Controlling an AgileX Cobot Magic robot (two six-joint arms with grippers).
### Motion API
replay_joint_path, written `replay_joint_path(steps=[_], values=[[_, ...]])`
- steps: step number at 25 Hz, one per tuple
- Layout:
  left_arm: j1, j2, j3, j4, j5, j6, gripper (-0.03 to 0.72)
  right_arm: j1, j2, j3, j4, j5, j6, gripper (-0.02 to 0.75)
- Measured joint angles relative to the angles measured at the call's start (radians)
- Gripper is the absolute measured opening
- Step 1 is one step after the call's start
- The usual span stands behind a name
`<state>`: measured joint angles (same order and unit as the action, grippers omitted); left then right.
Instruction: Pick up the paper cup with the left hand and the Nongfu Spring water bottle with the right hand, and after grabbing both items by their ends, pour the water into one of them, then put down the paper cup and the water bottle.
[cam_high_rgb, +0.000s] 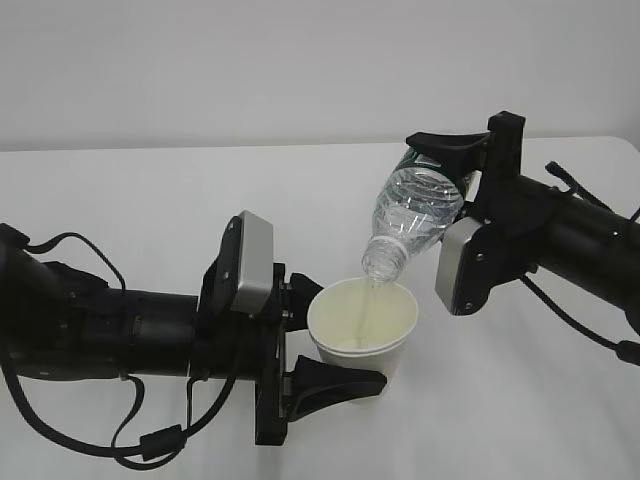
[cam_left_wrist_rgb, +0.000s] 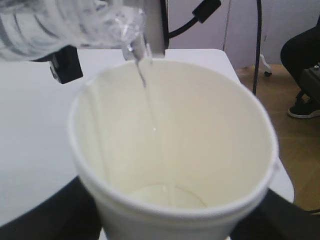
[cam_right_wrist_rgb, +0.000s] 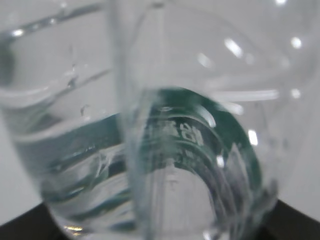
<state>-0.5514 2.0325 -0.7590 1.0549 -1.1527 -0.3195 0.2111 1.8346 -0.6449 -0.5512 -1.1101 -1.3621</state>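
Note:
The white paper cup (cam_high_rgb: 362, 325) stands upright low in the middle of the exterior view, with my left gripper (cam_high_rgb: 335, 345) shut on its lower part. The clear Nongfu Spring water bottle (cam_high_rgb: 415, 210) is tipped neck-down above the cup's rim, held near its base by my right gripper (cam_high_rgb: 450, 170). A thin stream of water (cam_high_rgb: 368, 305) runs from the neck into the cup. In the left wrist view the paper cup (cam_left_wrist_rgb: 175, 150) fills the frame, the water (cam_left_wrist_rgb: 150, 107) falls inside and a shallow pool lies at the bottom. The water bottle (cam_right_wrist_rgb: 160, 150) with its green label fills the right wrist view.
Everything is above a white table (cam_high_rgb: 150, 190) with a plain pale wall behind. In the left wrist view the table's far edge (cam_left_wrist_rgb: 235, 70), wooden floor and a seated person's leg and shoe (cam_left_wrist_rgb: 305, 75) show at the right.

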Motion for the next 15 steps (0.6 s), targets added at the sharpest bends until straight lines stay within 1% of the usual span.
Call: replay_joint_path(steps=[15], values=[[0.000,0.000,0.000,0.000,0.000,0.002,0.482,0.000,0.000,0.000,0.000,-0.002,-0.017,0.449]])
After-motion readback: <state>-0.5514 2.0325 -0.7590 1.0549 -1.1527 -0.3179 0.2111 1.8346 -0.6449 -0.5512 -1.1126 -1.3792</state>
